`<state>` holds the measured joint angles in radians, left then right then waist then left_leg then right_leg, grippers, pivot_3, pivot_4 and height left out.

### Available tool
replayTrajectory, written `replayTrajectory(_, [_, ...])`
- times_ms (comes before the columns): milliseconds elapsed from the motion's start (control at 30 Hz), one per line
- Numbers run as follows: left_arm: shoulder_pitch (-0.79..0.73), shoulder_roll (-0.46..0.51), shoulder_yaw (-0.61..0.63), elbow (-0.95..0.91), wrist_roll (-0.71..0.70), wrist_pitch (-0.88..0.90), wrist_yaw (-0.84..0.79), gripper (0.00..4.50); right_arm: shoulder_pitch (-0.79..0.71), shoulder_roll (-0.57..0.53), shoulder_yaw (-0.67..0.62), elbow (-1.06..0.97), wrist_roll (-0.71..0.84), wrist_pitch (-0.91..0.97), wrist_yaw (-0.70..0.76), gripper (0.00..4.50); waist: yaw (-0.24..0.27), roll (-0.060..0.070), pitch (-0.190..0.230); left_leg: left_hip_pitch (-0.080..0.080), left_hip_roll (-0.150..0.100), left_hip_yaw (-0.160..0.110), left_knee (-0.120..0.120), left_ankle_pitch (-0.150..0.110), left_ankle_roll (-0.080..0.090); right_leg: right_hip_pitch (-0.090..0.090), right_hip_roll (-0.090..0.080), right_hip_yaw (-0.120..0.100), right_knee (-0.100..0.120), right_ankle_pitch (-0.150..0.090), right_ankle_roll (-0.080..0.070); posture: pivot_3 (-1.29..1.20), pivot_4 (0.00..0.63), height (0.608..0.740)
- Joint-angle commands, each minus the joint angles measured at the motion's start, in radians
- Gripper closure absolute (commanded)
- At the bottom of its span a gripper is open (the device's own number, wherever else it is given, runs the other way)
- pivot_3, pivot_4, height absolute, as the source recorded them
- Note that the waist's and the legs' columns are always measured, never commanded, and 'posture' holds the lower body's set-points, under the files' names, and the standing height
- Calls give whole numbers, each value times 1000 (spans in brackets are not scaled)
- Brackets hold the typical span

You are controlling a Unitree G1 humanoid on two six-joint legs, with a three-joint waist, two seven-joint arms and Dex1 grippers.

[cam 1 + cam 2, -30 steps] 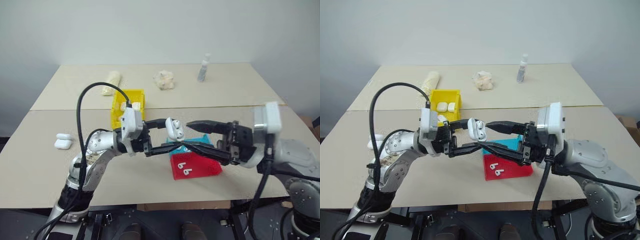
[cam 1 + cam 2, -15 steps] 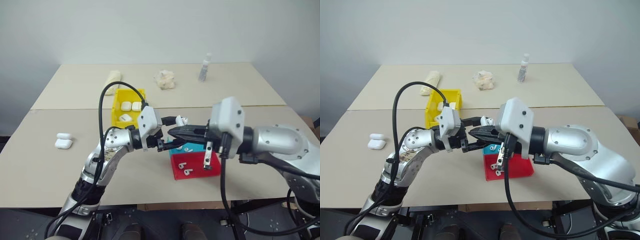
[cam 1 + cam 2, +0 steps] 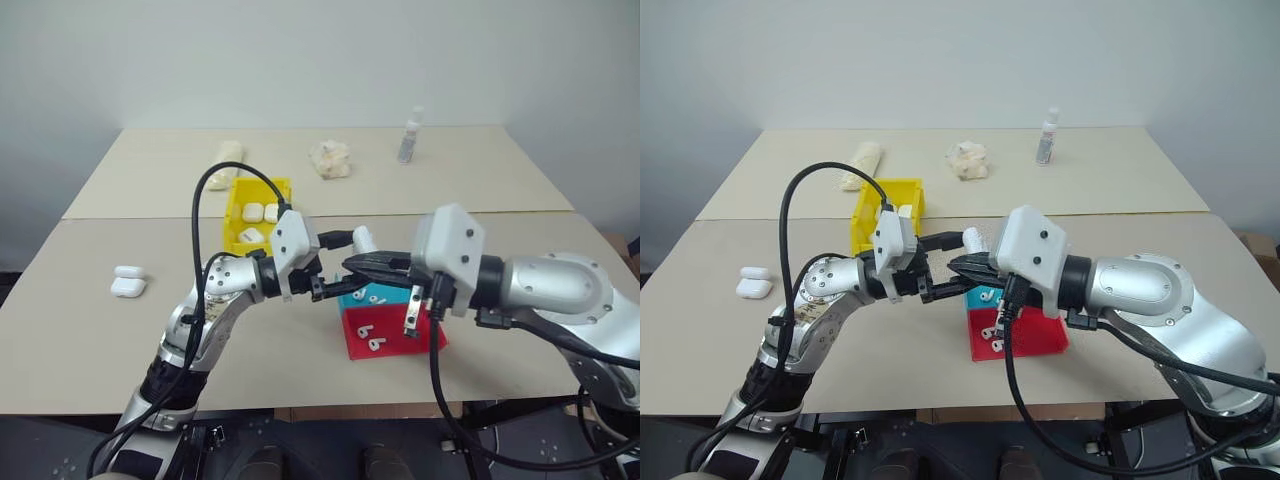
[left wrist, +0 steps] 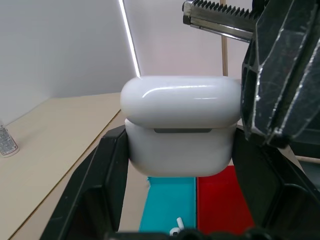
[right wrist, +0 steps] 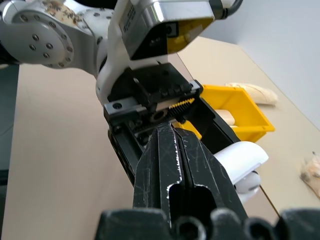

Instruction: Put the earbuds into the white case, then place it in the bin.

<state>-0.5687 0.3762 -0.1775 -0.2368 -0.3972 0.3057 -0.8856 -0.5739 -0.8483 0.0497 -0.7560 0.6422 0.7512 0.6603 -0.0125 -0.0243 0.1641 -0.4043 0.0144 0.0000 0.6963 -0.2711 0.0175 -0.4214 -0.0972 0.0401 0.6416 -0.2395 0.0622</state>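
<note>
Left gripper (image 3: 335, 266), fingers clamped on the white case (image 3: 364, 240), is held above the table (image 3: 100, 330) near its middle; the right gripper (image 3: 352, 264), fingers pressed together with nothing between them, points toward it, tips just beside the case. Below both lie a red tray (image 3: 430, 335) holding two earbuds (image 3: 370, 337) and, touching its far edge, a blue tray (image 3: 352, 299) with more earbuds. The yellow bin (image 3: 233, 215) stands just behind the left arm and contains several white cases. A further white case (image 3: 126, 283) lies well apart near the table's left edge. The surface is a pale beige tabletop made of two boards meeting at a seam; on the far board rest a pale roll (image 3: 222, 160), a crumpled whitish lump (image 3: 331, 158) and a small clear bottle (image 3: 408, 136). A plain light grey wall closes the room behind.

Left wrist view — the white case (image 4: 181, 125), lid up, sits squeezed between the two black fingers (image 4: 95, 185); the other gripper's toothed finger (image 4: 220, 22) crosses above it. The blue tray (image 4: 167, 205) and red tray (image 4: 222, 205) lie side by side beneath, on beige tabletop, with grey wall beyond.

Right wrist view — the closed black fingers (image 5: 175, 165) aim at the left gripper's mount; the white case (image 5: 242, 162) shows just beside them, the yellow bin (image 5: 245, 112) behind it on the beige surface.
</note>
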Motion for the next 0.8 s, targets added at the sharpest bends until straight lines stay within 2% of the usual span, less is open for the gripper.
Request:
replayTrajectory(33, [-1, -7, 19, -25, -15, -31, -7, 1722, 3, -5, -61, -8, -6, -31, 13, 4471, 0, 0, 0, 0, 0, 0, 0, 0, 0, 0, 0, 0, 0, 0, 0, 0, 150, 740])
replayTrajectory(200, [7, -6, 27, -27, -9, -36, 3, 1722, 22, -7, -102, -22, 5, -34, 19, 4471, 0, 0, 0, 0, 0, 0, 0, 0, 0, 0, 0, 0, 0, 0, 0, 0, 150, 740])
replayTrajectory(367, [2, -9, 72, 5, 24, -82, 55, 1722, 19, 53, -255, -23, 155, -54, 12, 4471, 0, 0, 0, 0, 0, 0, 0, 0, 0, 0, 0, 0, 0, 0, 0, 0, 150, 740])
replayTrajectory(500, [-121, -47, 125, 150, 147, -92, 268, 1722, 32, 52, -317, -1, 198, -50, -7, 4471, 5, 0, 0, 0, 0, 0, 0, 0, 0, 0, 0, 0, 0, 0, 0, 0, 150, 740])
replayTrajectory(667, [-316, -63, 128, 424, 370, 1, 588, 1722, 89, 38, -274, 14, 136, -49, -14, 4471, 13, -1, 0, 0, -1, 1, 2, 0, 0, 2, 0, -1, 0, 1, 1, 0, 150, 740])
replayTrajectory(800, [-347, -45, 93, 571, 479, -27, 669, 1722, 106, 36, -231, 7, 106, -51, -14, 4471, 5, -1, 0, -1, -1, 1, -1, 0, 1, -1, -1, 0, -1, 1, 1, 0, 150, 740])
